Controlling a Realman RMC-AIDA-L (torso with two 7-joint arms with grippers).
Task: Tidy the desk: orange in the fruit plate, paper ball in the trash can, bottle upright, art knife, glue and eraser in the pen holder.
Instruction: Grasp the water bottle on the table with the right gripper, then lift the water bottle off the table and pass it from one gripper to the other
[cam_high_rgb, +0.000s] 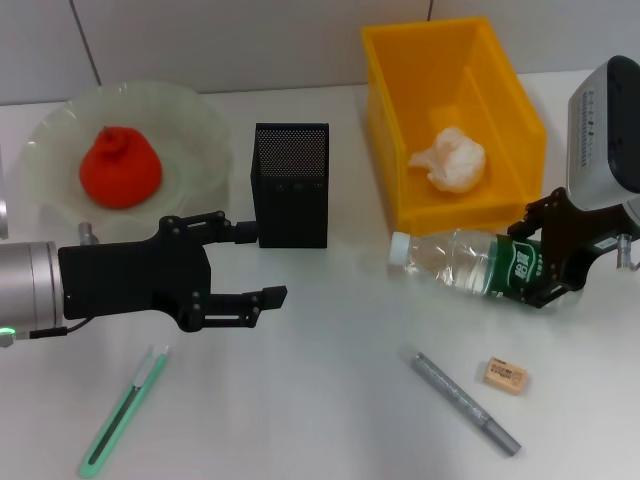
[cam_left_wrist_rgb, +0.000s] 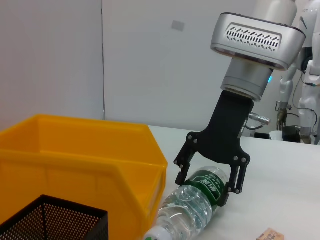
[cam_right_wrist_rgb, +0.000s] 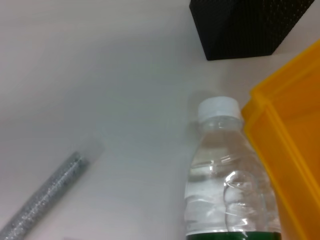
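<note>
The bottle (cam_high_rgb: 460, 262) lies on its side on the desk (cam_high_rgb: 330, 380), just in front of the yellow trash can (cam_high_rgb: 455, 120), its white cap (cam_high_rgb: 401, 247) pointing toward the black mesh pen holder (cam_high_rgb: 290, 185). The right end effector (cam_high_rgb: 545, 265) is closed around the bottle's green-labelled lower body, one finger on either side; the left wrist view confirms both fingers in contact with the label. The bottle is still down on the desk, not upright.

Inside the trash can sits the white paper ball (cam_high_rgb: 450, 160). The orange (cam_high_rgb: 121, 168) rests in the pale green fruit plate (cam_high_rgb: 60, 140) at the far left of the desk.

The pen holder stands upright between the plate and the trash can. The left end effector (cam_high_rgb: 255, 265) hovers just in front of it, fingers spread apart and holding nothing.

On the near part of the desk lie three items, all outside the pen holder: the green art knife (cam_high_rgb: 125, 410) below the left arm, the grey glue stick (cam_high_rgb: 465, 402) below the bottle, and the tan eraser (cam_high_rgb: 505, 376) just beside the glue stick's far side.
</note>
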